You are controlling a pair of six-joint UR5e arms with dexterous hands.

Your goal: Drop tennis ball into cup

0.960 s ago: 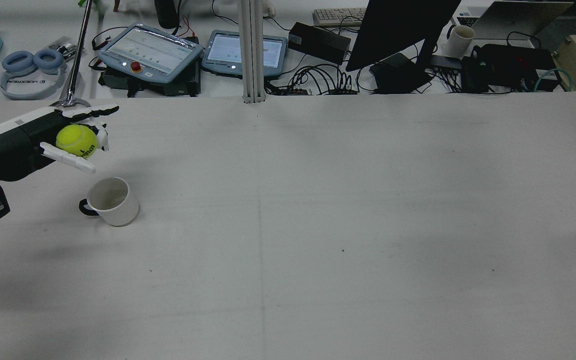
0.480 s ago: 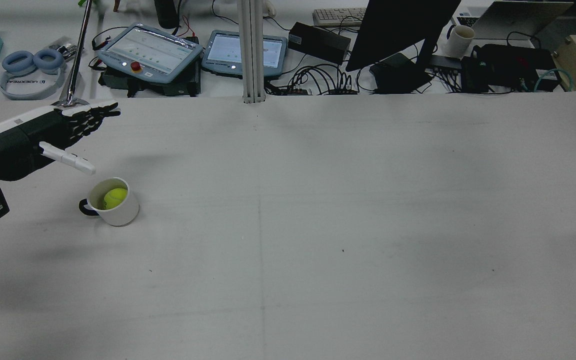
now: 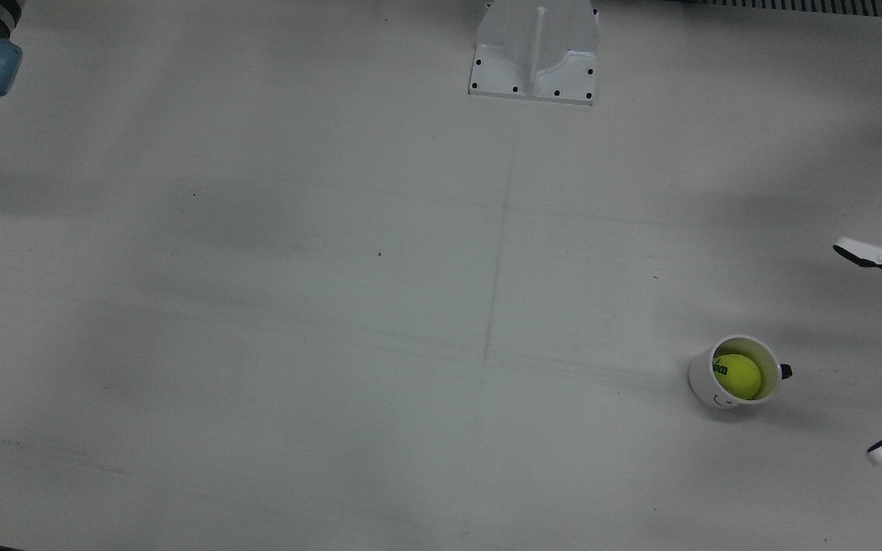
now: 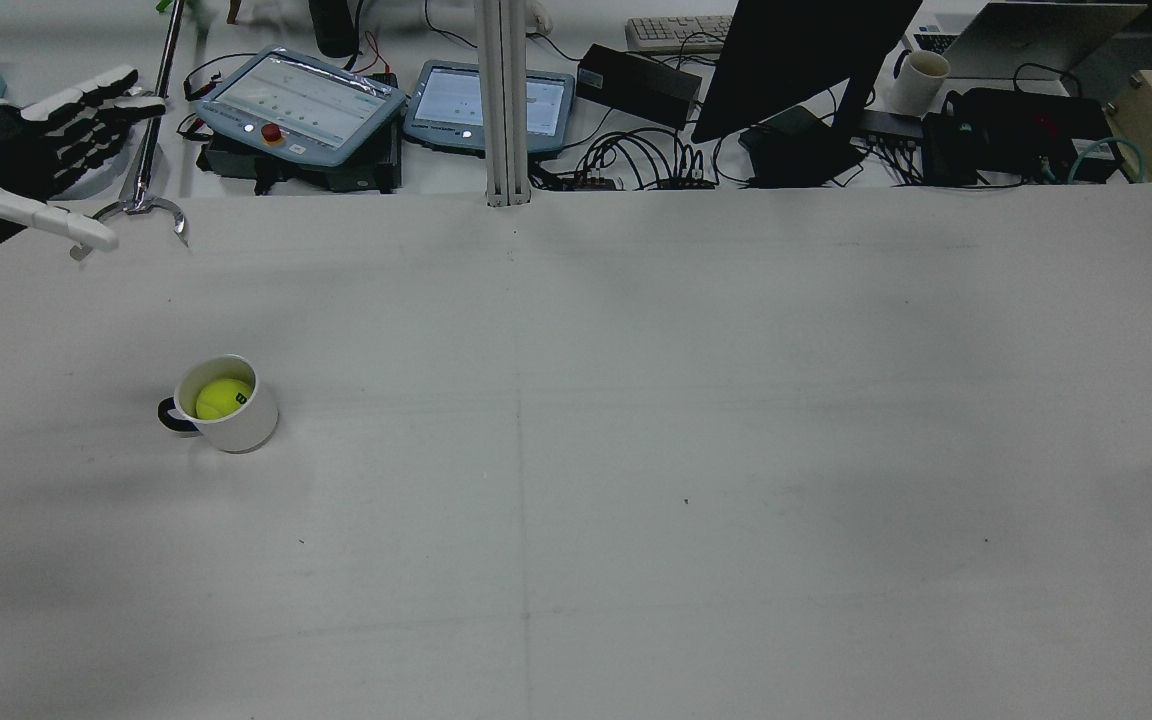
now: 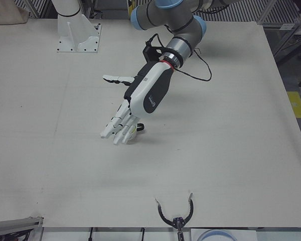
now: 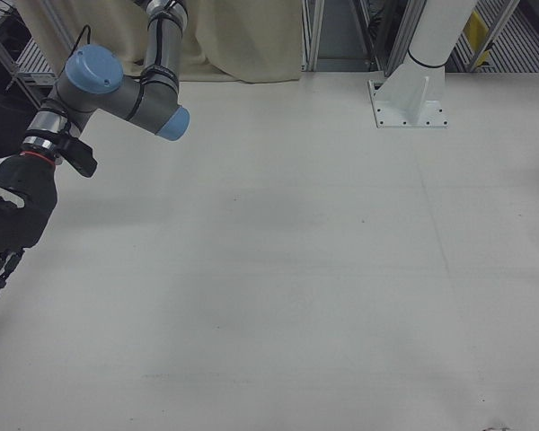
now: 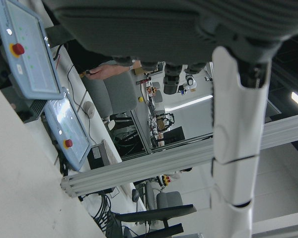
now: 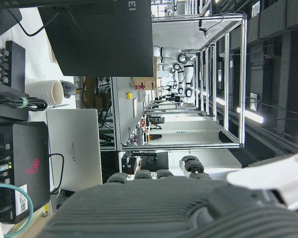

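The yellow tennis ball [image 4: 221, 398] lies inside the white cup [image 4: 248, 428], which stands upright on the left part of the table with its dark handle turned left. The front view looks down on the ball [image 3: 737, 376] in the cup [image 3: 700, 380]. My left hand [image 4: 31, 160] hovers high above the cup, open, fingers spread, holding nothing. In the left-front view the left hand [image 5: 145, 95] hides most of the cup. My right hand [image 6: 7, 224] hangs open at the left edge of the right-front view, far from the cup.
Beyond the table's far edge sit two teach pendants [image 4: 301, 100], a monitor [image 4: 796, 60], cables and a second mug [image 4: 916, 80]. A metal stand's clawed foot [image 4: 141, 208] rests near the left hand. The arm pedestal [image 3: 537, 53] stands at the table's middle rear.
One second ago the left hand held the ball above the cup. It opened, the ball dropped into the cup, and the hand has since risen and drawn back to the left.
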